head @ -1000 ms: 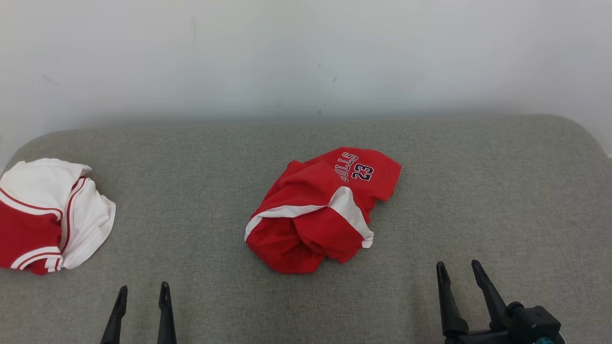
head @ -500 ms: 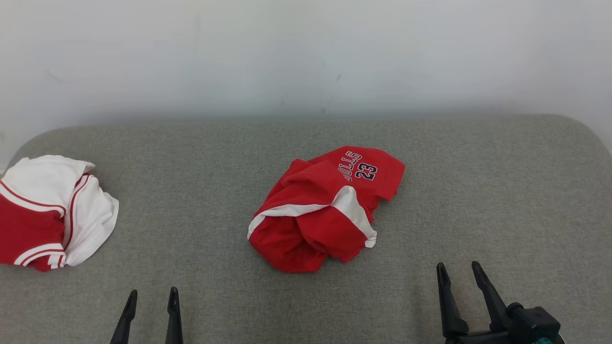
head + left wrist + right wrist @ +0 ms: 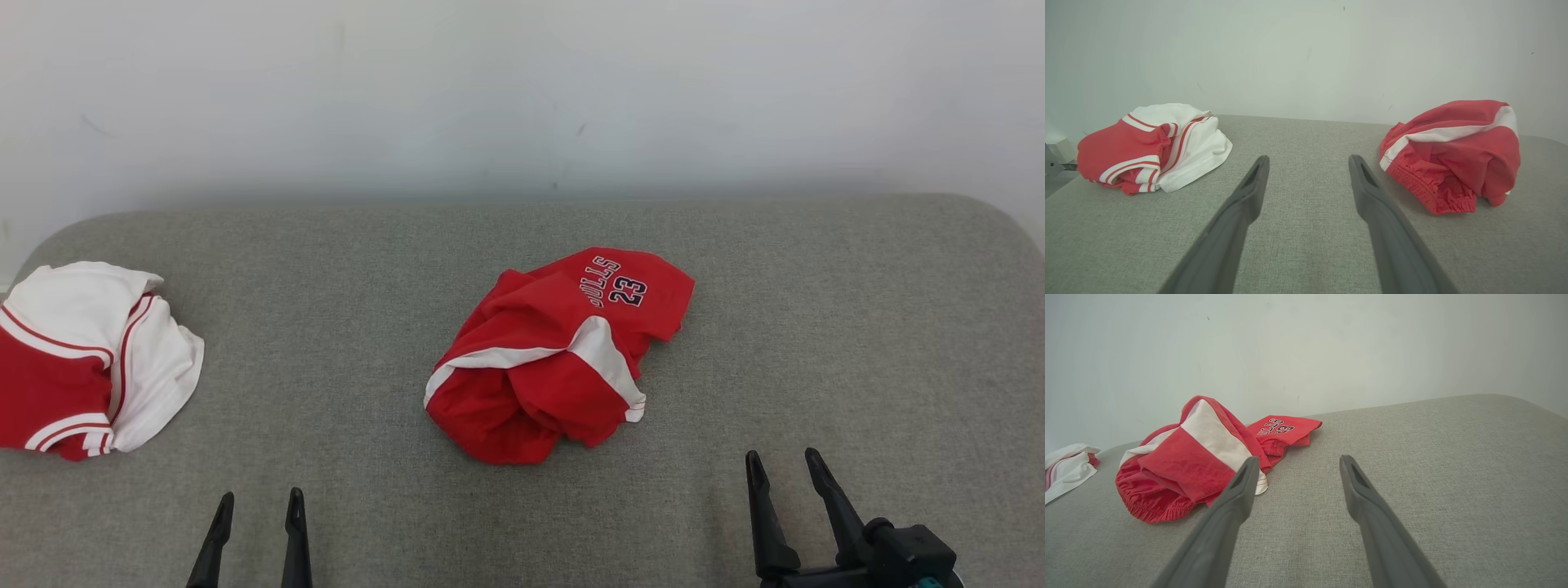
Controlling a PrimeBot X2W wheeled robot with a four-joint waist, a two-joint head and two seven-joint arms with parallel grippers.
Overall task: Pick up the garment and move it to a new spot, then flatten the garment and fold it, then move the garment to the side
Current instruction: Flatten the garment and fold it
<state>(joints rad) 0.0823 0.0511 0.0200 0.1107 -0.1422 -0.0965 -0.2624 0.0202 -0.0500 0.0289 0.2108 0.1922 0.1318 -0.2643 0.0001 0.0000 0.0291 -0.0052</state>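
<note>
Red Bulls shorts [image 3: 555, 359] lie crumpled at frame centre on the grey cushion [image 3: 857, 327]. Left gripper [image 3: 261, 495] lower left, right gripper [image 3: 781, 454] lower right — both spread, empty. Best pinch: the elastic waistband at the near edge — should lift without bunching.

Plain white wall [image 3: 522, 82], faint scuff marks. Grey woven-fabric cushion [image 3: 816, 286] butts against it; far corners rounded. Even, soft light.

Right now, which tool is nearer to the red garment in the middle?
Right. The right tool stands just below-right of the red garment; the left tool is farther off, at the lower left.
</note>
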